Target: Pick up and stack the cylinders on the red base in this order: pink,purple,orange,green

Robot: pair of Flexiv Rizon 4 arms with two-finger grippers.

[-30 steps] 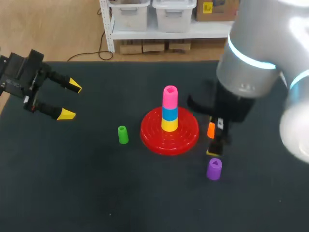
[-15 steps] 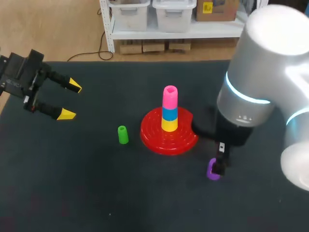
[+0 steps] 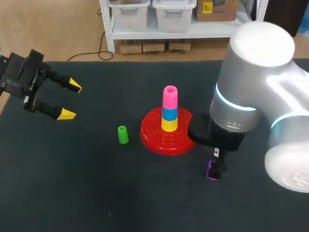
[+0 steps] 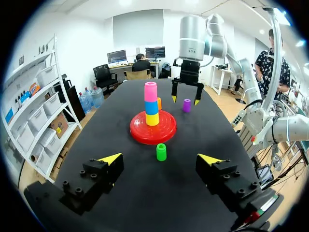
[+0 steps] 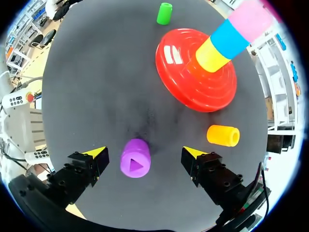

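The red base [image 3: 156, 138] carries a yellow, a blue and a pink cylinder [image 3: 169, 96] stacked upright. The purple cylinder [image 5: 135, 158] stands on the mat between the fingers of my right gripper [image 5: 145, 153], which is open and does not touch it. In the head view my right arm hides most of the purple cylinder [image 3: 212, 170]. Beside the base stands the orange cylinder [image 5: 223, 135], upright. Left of the base stands the green cylinder [image 3: 122, 135]. My left gripper [image 3: 70, 100] hangs open and empty at the far left.
The black mat [image 3: 72, 183] covers the whole table, with free room in front and at the left. From the left wrist view the green cylinder [image 4: 161, 152] stands ahead of its gripper [image 4: 160, 159], the red base [image 4: 152, 133] behind it.
My right arm has come down around the purple cylinder, now covering the orange one in the head view. The left arm has not moved.
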